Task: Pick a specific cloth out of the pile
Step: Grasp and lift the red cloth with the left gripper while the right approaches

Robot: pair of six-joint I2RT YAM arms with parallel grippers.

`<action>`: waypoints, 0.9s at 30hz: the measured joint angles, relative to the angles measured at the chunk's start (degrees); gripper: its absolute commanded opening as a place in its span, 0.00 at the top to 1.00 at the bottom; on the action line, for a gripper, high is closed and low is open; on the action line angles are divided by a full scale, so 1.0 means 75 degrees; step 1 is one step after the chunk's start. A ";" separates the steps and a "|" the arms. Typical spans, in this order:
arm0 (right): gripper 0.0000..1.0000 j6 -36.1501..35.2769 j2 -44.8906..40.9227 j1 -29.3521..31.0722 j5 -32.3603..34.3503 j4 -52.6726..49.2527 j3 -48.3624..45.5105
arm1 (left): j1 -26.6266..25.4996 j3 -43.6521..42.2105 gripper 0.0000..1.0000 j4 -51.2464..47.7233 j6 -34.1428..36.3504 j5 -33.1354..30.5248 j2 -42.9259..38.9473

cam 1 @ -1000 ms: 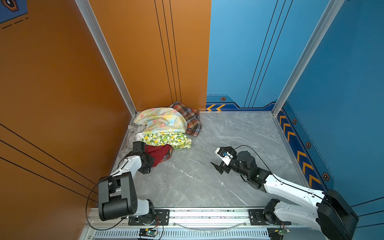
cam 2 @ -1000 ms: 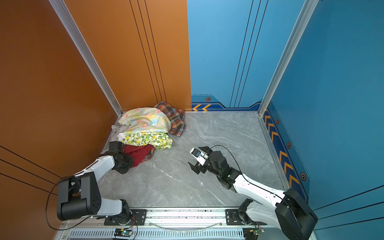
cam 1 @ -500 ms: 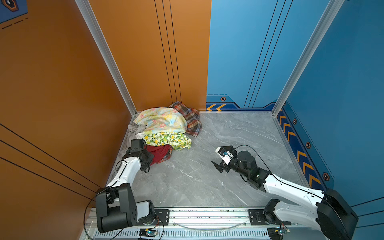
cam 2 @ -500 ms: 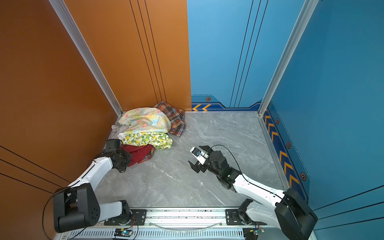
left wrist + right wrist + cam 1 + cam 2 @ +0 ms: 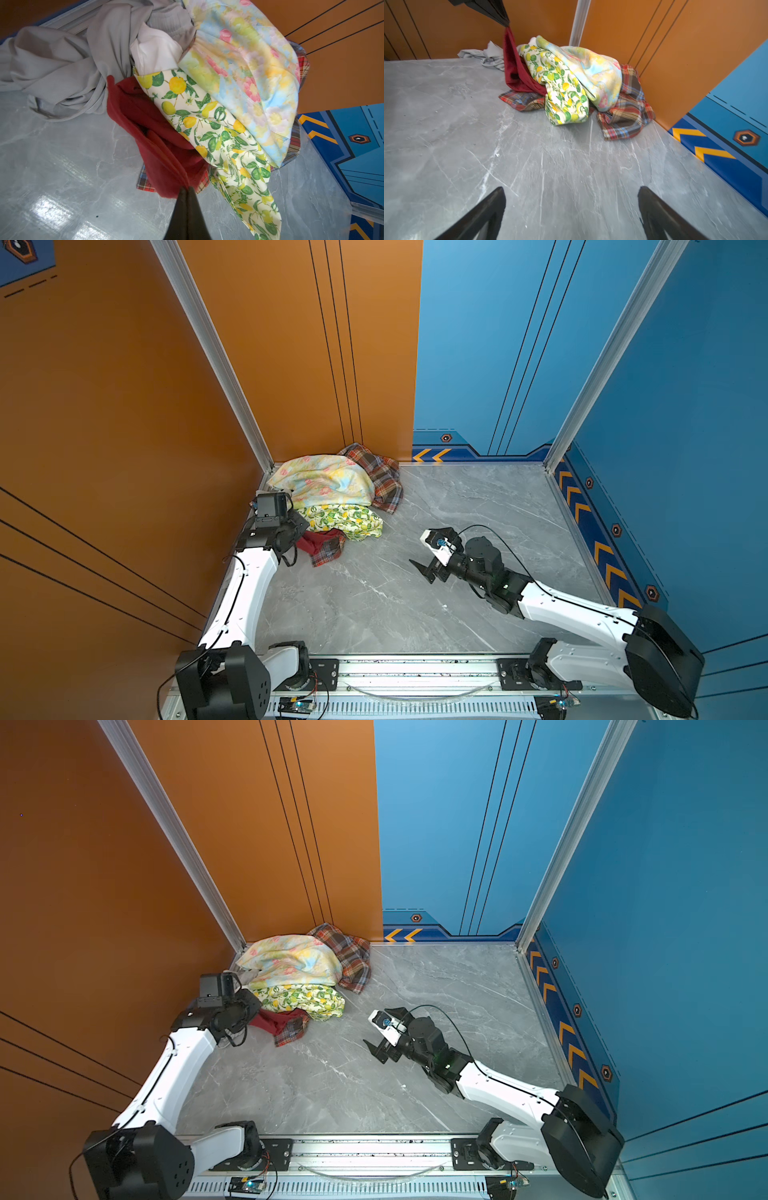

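Dark red cloth [image 5: 149, 128] is clamped at one edge in my left pincer [image 5: 187, 190] and raised, yet its other end lies tucked under the lemon print [image 5: 207, 116] in the pile [image 5: 328, 485]. Pulling it free remains. My right pincer [image 5: 571, 188] gapes empty.

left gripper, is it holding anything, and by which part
The left gripper is shut on the dark red cloth, pinching a bunched fold at its edge. The right gripper is open and empty.

I read no words or numbers; only orange chevrons [image 5: 685, 132] and a hexagon emblem [image 5: 746, 137], lower right on the blue wall [image 5: 741, 87]
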 measured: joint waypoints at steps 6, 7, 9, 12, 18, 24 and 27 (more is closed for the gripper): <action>0.03 0.0408 0.2063 0.0930 -0.0134 0.1005 0.1466 | -0.0172 0.0434 1.00 -0.0012 0.0192 0.0006 -0.0219; 0.03 0.0493 0.2474 0.1014 -0.0149 0.1148 0.1749 | -0.0181 0.0475 1.00 -0.0015 0.0219 0.0006 -0.0280; 0.04 0.0632 0.3165 0.1148 -0.0131 0.1367 0.2261 | -0.0181 0.0571 1.00 -0.0015 0.0277 0.0009 -0.0361; 0.06 0.0959 0.4301 0.1282 -0.0131 0.1772 0.3229 | -0.0181 0.0729 1.00 -0.0009 0.0338 0.0015 -0.0411; 0.06 0.1262 0.5549 0.1416 -0.0096 0.1985 0.4258 | -0.0131 0.0527 1.00 0.0009 0.0420 0.0041 -0.0458; 0.05 0.1314 0.6123 0.1559 0.0067 0.2002 0.4628 | 0.0216 -0.0248 0.65 -0.0073 0.0495 0.0085 -0.0294; 0.05 0.1411 0.6132 0.1577 0.0099 0.2218 0.4514 | 0.0268 -0.0554 0.43 -0.0070 0.0533 0.0125 -0.0026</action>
